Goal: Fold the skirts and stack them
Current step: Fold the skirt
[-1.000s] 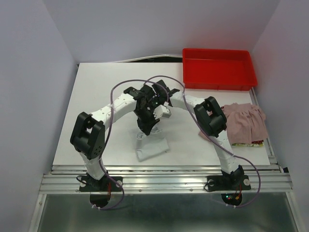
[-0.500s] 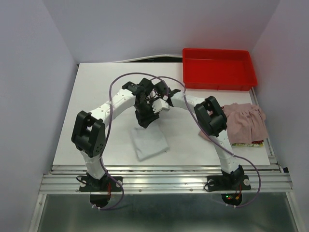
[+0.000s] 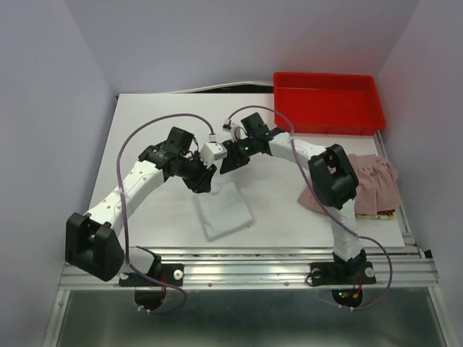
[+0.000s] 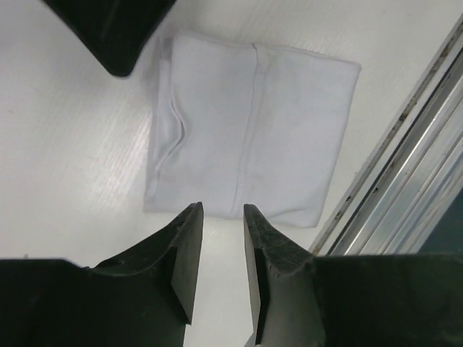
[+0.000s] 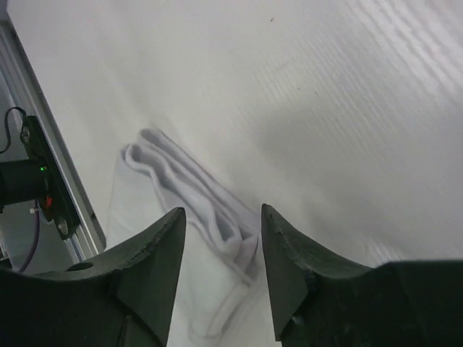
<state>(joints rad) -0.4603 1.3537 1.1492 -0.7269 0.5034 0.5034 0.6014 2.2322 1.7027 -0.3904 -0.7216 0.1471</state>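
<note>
White skirt now lies folded flat by the front edge where I just released it, left gripper narrowly parted, right gripper wider, both empty and lifted clear behind it, so I'd take the crumpled pink skirt at right next.

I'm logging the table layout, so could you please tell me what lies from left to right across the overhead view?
The left arm's elbow → folded white skirt → pink skirt. The red tray spans the same stretch as the pink skirt, so I leave it out.
</note>
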